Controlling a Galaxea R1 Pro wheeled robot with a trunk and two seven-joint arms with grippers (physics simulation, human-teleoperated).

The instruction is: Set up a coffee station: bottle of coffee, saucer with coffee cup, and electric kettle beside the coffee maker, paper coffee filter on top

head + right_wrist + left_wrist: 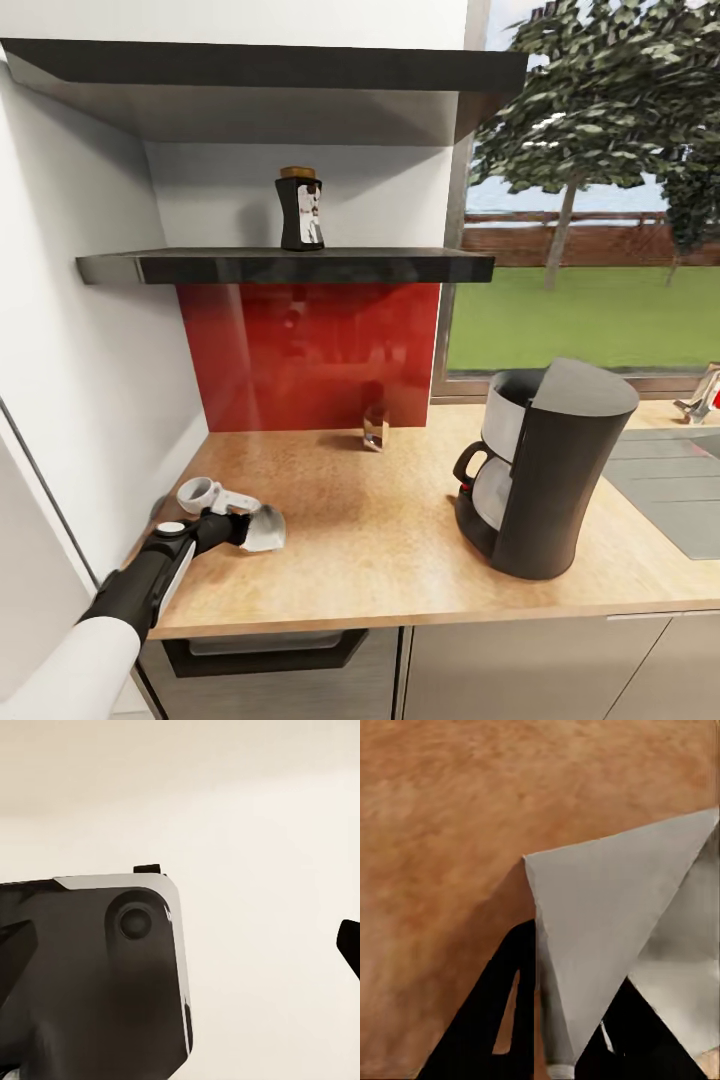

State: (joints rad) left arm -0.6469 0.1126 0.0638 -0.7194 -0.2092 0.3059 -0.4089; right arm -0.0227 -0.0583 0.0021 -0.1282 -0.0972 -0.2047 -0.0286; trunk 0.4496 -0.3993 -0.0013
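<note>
Left gripper (pixel 243 530) clamps the paper coffee filter (pixel 263 529) above the kitchen countertop (pixel 380 540); the coffee maker (pixel 545 470) lies at 3 o'clock, well apart.

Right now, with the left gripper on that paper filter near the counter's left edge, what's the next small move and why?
Probably lift the paper filter straight up off the counter. The left gripper looks closed on it, with the fingers either side of the cone, and it lies low on the wood. The coffee maker stands well to the right and taller, so height is needed first.
</note>
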